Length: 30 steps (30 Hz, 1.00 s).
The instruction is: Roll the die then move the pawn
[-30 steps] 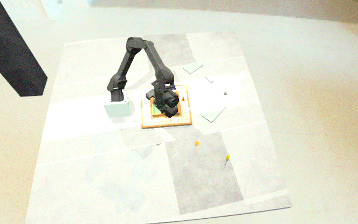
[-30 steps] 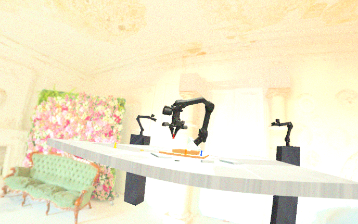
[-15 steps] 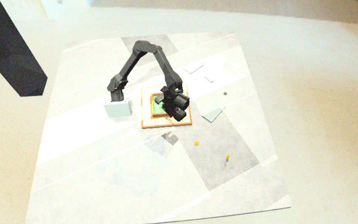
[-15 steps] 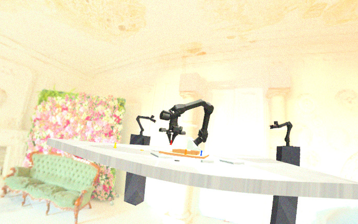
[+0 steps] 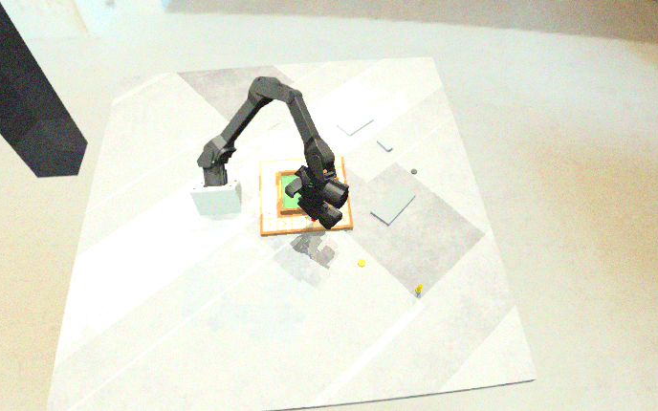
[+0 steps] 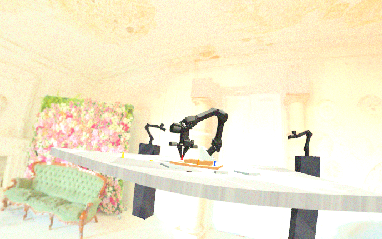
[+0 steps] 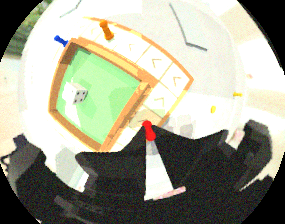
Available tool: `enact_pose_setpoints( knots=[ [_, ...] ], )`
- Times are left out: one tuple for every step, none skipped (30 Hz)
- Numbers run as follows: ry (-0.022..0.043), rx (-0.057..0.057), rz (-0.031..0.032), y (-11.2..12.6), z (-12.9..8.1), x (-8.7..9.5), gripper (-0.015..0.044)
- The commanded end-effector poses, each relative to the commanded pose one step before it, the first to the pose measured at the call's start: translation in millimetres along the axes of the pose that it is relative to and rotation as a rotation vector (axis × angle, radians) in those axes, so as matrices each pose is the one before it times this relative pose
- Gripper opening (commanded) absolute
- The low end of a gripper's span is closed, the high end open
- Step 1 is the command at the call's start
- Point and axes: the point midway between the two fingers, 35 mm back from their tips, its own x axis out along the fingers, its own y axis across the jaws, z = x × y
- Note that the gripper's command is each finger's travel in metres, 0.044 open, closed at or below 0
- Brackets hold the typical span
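Observation:
My gripper (image 5: 313, 218) (image 6: 182, 154) (image 7: 147, 128) is shut on the red pawn (image 5: 313, 219) (image 6: 182, 156) (image 7: 147, 129). It holds the pawn a little above the front track of the orange-edged game board (image 5: 270, 225) (image 6: 205, 165) (image 7: 161, 68). The green tray (image 5: 287, 183) (image 7: 114, 107) sits in the board's middle. The white die (image 7: 77, 95) rests in the tray; its top pips are too blurred to read. A blue pawn (image 6: 214, 163) (image 7: 60, 40) and an orange pawn (image 6: 198, 162) (image 7: 108, 28) stand on the board's far side in the wrist view.
A yellow disc (image 5: 361, 263) and a yellow pawn (image 5: 418, 290) (image 6: 122, 154) lie on the table off the board. Flat grey plates (image 5: 393, 204) (image 5: 354, 123) and a small dark disc (image 5: 414, 171) lie to the right. The arm's white base (image 5: 216, 199) stands left of the board.

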Motion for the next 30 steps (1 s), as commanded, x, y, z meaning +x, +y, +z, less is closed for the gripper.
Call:
enact_pose_setpoints(
  knots=[
    [-0.00244,0.0054,0.00415,0.83,-0.25,7.10,0.0000],
    [-0.00006,0.0000,0.00006,0.02,0.01,1.62,0.0000],
    [-0.00006,0.0000,0.00006,0.03,0.01,1.62,0.0000],
    [-0.00007,0.0000,0.00007,0.04,0.00,1.62,0.0000],
    [-0.00007,0.0000,0.00008,0.04,0.00,1.62,0.0000],
    [-0.00006,0.0000,0.00007,0.04,0.00,1.30,0.0000],
    [-0.00004,0.0000,0.00005,0.03,0.00,0.79,0.0000],
    [0.00273,-0.0076,-0.00515,-0.87,1.04,-6.05,0.0026],
    [0.00000,0.0000,0.00000,0.00,0.00,0.00,0.0053],
    [0.00000,0.0000,0.00000,0.00,0.00,0.00,0.0079],
    [0.00000,0.0000,0.00000,0.00,0.00,0.00,0.0105],
    [0.00000,0.0000,0.00000,0.00,0.00,0.00,0.0131],
    [0.00000,0.0000,0.00000,0.00,0.00,0.00,0.0157],
    [0.00000,0.0000,0.00000,0.00,0.00,0.00,0.0184],
    [0.00000,0.0000,0.00000,0.00,0.00,0.00,0.0210],
    [0.00000,0.0000,0.00000,0.00,0.00,0.00,0.0236],
    [0.00007,0.0005,0.00002,-0.26,0.03,-2.69,0.0263],
    [0.00014,0.0014,0.00018,-0.62,0.03,-8.12,0.0289],
    [-0.00003,0.0023,0.00071,-0.52,-0.13,-13.72,0.0315],
    [-0.00036,0.0022,0.00123,0.15,-0.33,-13.91,0.0341],
    [-0.00039,0.0012,0.00098,0.42,-0.29,-8.42,0.0367],
    [-0.00016,0.0004,0.00037,0.20,-0.11,-2.82,0.0394],
    [0.00000,0.0000,0.00000,0.00,0.00,0.00,0.0420],
    [0.00000,0.0000,0.00000,0.00,0.00,0.00,0.0440],
    [0.00000,0.0000,0.00000,0.00,0.00,0.00,0.0440],
    [0.00000,0.0000,0.00000,0.00,0.00,0.00,0.0440],
    [0.00020,0.0089,-0.00017,1.87,-0.23,-1.76,0.0440],
    [0.00057,0.0266,-0.00046,5.65,-0.77,-5.17,0.0440],
    [0.00087,0.0443,-0.00064,9.58,-1.66,-8.27,0.0440],
    [0.00093,0.0537,-0.00055,11.81,-2.73,-9.43,0.0440]
  ],
)
